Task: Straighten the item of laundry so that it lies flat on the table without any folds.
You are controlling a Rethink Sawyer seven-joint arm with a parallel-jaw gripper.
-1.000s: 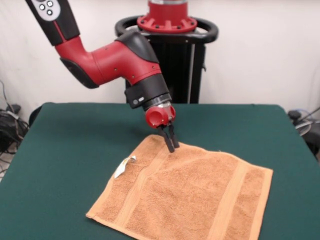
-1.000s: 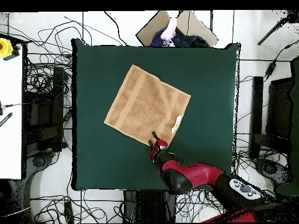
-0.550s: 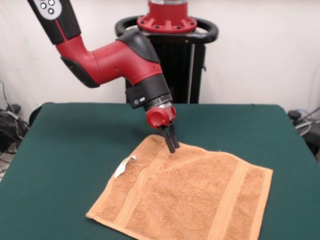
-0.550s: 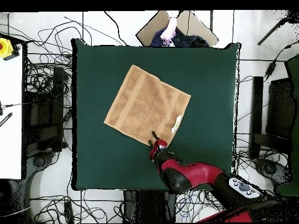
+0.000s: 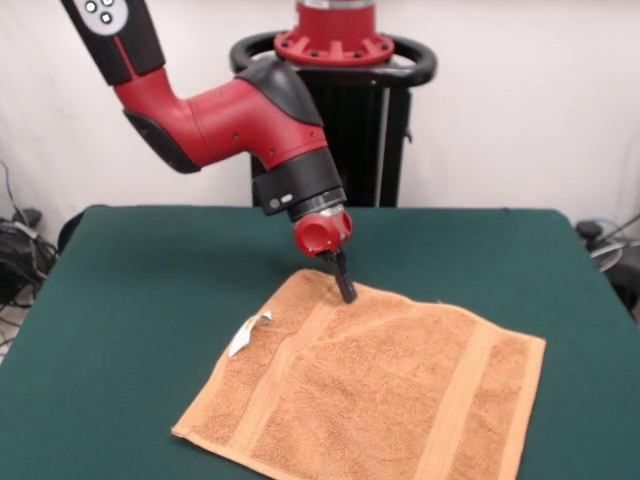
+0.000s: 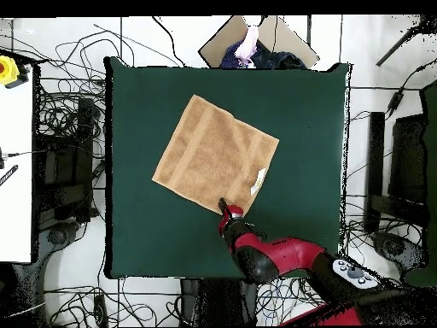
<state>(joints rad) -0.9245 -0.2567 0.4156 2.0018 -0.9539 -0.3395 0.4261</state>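
Front view: your gripper [image 5: 345,288] has its fingers pinched together on the far edge of the towel [image 5: 380,390], right at that corner. The towel spreads out from the tips toward the camera, looking flat on the table [image 5: 130,290]; white tag [image 5: 248,334] is off to one side. Judged: grasping step, just closed.

Overhead view: the gripper [image 6: 224,205] sits at the towel's [image 6: 213,154] corner. No folds visible. Next you likely pull or lift the towel's corner.
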